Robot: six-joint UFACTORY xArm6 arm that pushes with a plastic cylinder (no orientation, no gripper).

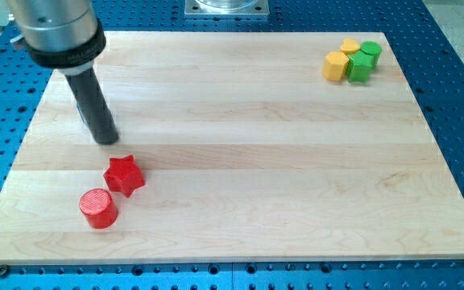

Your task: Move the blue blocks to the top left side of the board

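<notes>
Tip: my tip [107, 140] rests on the board [240, 161] at the frame's left, just above the red star [124, 175]; a bare rod, no fingers.
Blue blocks: only a sliver visible, the rest hidden behind the arm.
Red cylinder [98, 209]: lower left.
Yellow blocks [341, 58], green blocks [363, 60]: clustered upper right.

My rod slants down from the view's top left; my tip [108, 140] rests on the board.

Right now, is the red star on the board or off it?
On. The red star sits flat on the wooden board, beside the red cylinder.
</notes>
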